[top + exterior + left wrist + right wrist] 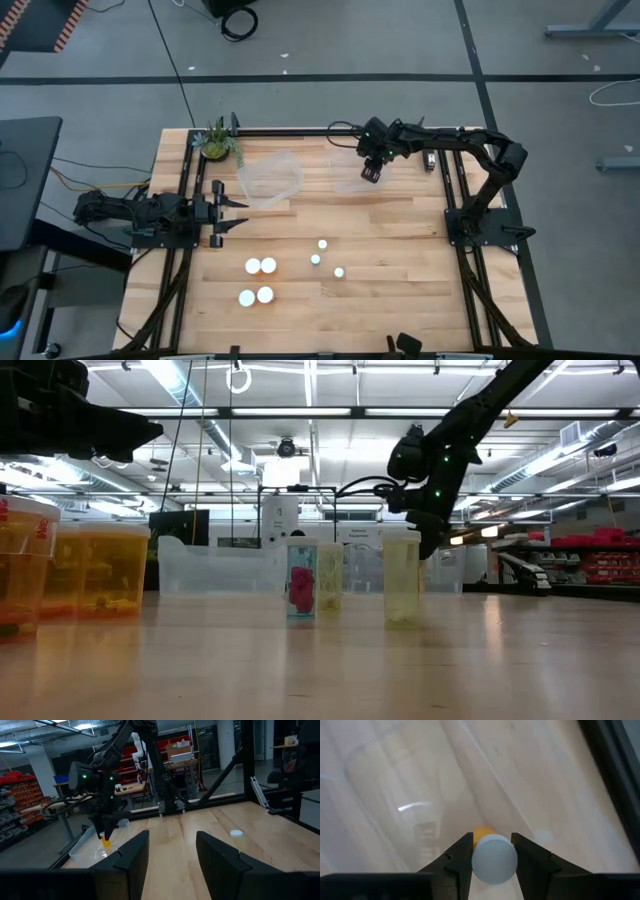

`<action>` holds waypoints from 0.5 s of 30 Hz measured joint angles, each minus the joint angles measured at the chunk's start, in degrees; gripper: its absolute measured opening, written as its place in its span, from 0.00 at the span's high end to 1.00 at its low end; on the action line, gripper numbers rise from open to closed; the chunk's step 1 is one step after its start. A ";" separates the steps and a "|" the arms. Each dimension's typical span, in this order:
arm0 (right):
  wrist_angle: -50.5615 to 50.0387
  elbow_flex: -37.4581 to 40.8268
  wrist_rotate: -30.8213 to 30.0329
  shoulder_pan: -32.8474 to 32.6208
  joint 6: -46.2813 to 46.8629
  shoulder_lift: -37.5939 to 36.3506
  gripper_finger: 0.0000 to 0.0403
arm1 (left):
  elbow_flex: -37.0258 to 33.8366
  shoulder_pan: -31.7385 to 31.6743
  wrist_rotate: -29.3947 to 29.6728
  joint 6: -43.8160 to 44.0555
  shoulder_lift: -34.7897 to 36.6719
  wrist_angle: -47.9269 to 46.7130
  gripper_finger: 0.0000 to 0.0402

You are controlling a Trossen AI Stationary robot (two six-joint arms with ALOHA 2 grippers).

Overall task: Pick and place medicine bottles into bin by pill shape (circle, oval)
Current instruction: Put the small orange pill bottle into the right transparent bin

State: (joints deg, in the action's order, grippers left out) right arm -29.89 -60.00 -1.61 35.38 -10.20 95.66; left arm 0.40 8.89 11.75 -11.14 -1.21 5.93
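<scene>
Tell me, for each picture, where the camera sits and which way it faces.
High view: above the table, looking straight down; shows both arms, the left gripper and right gripper.
Low view: at table-top height, looking level across at the bottles; one arm comes down from above.
Left wrist view: on the left arm, looking across the table past its own open fingers.
Right wrist view: on the right arm, looking down past its fingers at the held bottle.
Shared: left wrist and high views both show the right gripper over a clear bin.

Overhead, table-level and wrist cameras share the table (380,230).
</scene>
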 joint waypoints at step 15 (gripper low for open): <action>-0.37 -0.14 -0.07 0.59 0.07 0.00 0.67 | -0.01 0.01 -0.01 0.00 0.00 0.00 0.57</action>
State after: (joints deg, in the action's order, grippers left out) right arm -30.26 -60.14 -1.68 35.97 -10.13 95.66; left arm 0.39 8.91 11.74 -11.14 -1.21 5.93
